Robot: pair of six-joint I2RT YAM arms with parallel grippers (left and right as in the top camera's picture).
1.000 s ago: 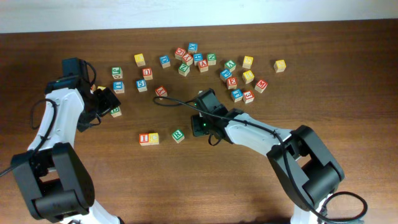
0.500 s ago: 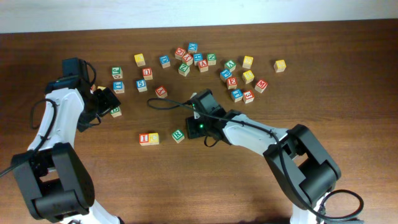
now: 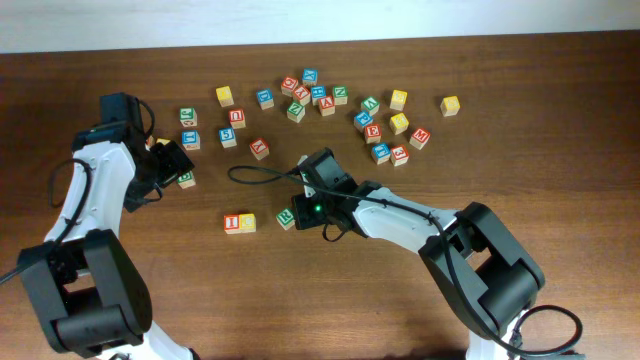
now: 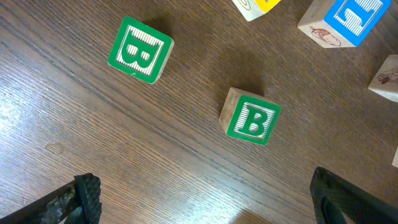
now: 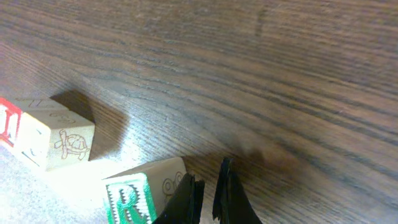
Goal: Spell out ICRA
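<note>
1. Right gripper [image 5: 208,193] is pinched together with nothing between its fingers, tips down low over the table [image 3: 580,180].
2. The green R cube [image 5: 127,200] sits right against the side of those tips, looks like it's touching, and it's turned a bit askew.
3. Just past the R, farther out from the gripper, the yellow C cube [image 3: 247,222] and red I cube [image 3: 232,223] sit touching side by side. There's a small gap between C and R.
4. Red A: honestly can't read it for sure among the scattered cubes [image 3: 373,131] behind the gripper.
5. Left gripper [image 4: 205,198] is spread wide, holding nothing. One green B cube [image 4: 252,119] lies ahead of the gap, untouched, and a second green B cube [image 4: 140,50] sits farther off.
</note>
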